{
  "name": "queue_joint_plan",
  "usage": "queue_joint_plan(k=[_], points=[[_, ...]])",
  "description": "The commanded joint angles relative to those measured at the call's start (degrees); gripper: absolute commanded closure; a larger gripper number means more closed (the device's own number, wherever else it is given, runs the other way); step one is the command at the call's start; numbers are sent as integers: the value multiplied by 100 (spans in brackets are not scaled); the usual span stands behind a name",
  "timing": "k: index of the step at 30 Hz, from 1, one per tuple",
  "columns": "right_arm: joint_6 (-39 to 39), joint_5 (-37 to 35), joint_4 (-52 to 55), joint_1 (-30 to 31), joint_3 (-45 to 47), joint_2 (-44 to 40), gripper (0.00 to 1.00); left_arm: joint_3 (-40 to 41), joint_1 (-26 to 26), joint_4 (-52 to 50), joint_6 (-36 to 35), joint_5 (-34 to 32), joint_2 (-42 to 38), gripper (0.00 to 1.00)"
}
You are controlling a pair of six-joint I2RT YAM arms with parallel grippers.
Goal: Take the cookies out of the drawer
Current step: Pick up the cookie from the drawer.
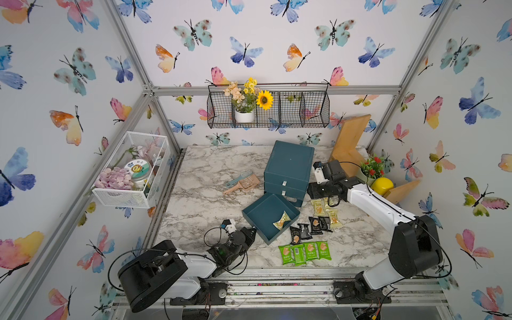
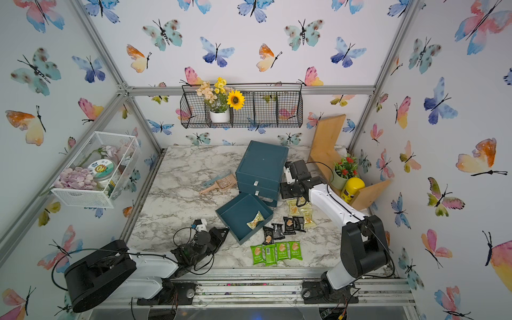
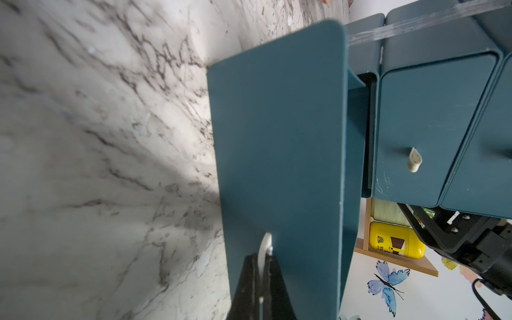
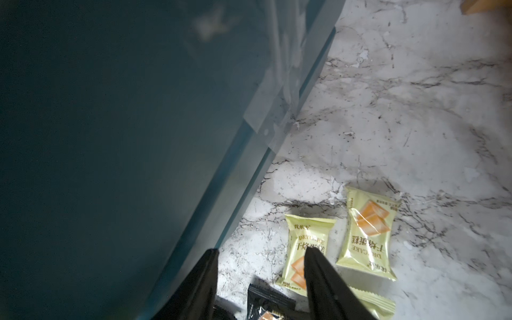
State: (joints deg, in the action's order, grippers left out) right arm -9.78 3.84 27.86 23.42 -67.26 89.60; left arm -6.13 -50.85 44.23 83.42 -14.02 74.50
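Glossy film-wrapped cookies (image 1: 310, 250) on smooth marbled table (image 1: 207, 205).

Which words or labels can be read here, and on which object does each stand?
"DRY CAKE", plus Chinese characters: pale yellow packet.
"日上": round tin lid.
Green packets, yellow can: too small or blurred to read.

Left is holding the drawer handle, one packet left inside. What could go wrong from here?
The last packet lies against the drawer wall; the open right gripper may catch that wall. The left gripper is shut on the handle; a tug could push the skewed drawer into the black packets.
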Motion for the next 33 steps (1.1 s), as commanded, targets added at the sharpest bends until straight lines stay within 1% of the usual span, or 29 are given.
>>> queue_joint_plan(k=[1, 10, 15, 19, 25, 28, 31, 33], points=[[-19, 359, -76, 229, -234, 117, 46, 20, 5, -268, 7, -331, -139, 100], [-133, 605, -233, 494, -300, 241, 45, 112, 5, -741, 95, -724, -629, 100], [-203, 475, -245, 567, -327, 229, 45, 151, 5, -973, 209, -965, -827, 100], [-258, -49, -263, 567, -157, -34, 45, 139, 5, -1079, 261, -1127, -950, 100], [-205, -506, 19, 567, 3, -452, 45, 187, 1, -1197, 333, -1225, -1078, 100], [-151, -498, 285, 575, 10, -689, 46, 175, 5, -1217, 337, -1246, -1088, 100], [-22, -348, 248, 655, 197, -1173, 47, 131, 3, -1193, 341, -1265, -1035, 100], [214, -401, 380, 969, 210, -1433, 48, 107, 5, -1151, 342, -1278, -978, 100]])
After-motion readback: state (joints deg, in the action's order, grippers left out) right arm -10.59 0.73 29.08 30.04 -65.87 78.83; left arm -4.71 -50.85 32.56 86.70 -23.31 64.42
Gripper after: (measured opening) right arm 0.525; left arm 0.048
